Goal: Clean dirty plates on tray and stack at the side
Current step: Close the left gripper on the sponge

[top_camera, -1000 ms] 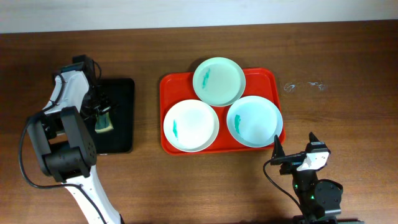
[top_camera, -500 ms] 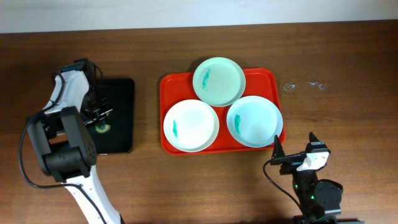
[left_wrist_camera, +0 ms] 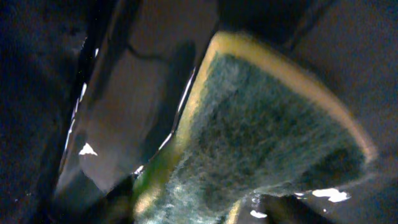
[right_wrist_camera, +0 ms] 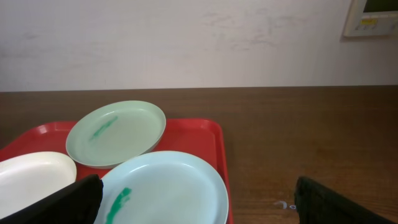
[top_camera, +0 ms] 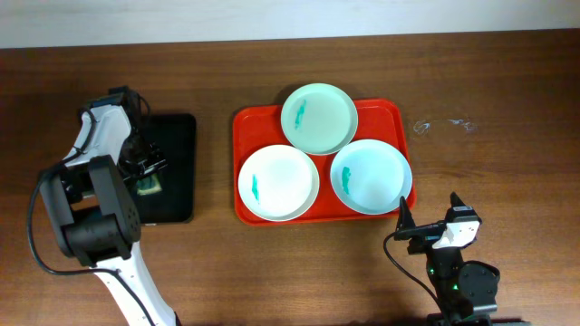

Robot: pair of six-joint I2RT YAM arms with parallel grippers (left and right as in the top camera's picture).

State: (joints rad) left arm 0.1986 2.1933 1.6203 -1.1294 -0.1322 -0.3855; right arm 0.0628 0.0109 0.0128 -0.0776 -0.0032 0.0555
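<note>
Three plates lie on the red tray (top_camera: pixel 388 113): a mint plate (top_camera: pixel 318 118) at the back, a white plate (top_camera: pixel 278 182) front left and a light blue plate (top_camera: pixel 370 176) front right, each with a teal smear. My left gripper (top_camera: pixel 145 177) is down over the black tray (top_camera: pixel 177 145), its fingers pressed on a green and yellow sponge (top_camera: pixel 149 186). In the left wrist view the sponge (left_wrist_camera: pixel 267 130) fills the frame, bowed between the dark fingers. My right gripper (top_camera: pixel 426 226) stands open near the front edge, just short of the red tray; the light blue plate (right_wrist_camera: pixel 165 186) lies ahead of it.
The black tray lies left of the red one with a strip of bare wood between them. Faint white marks (top_camera: pixel 444 125) show on the table right of the red tray. A wall with a small panel (right_wrist_camera: pixel 372 15) stands behind the table.
The left jaws have closed about halfway on the sponge and are still closing. The left arm barely shifted. The right arm and the plates did not move.
</note>
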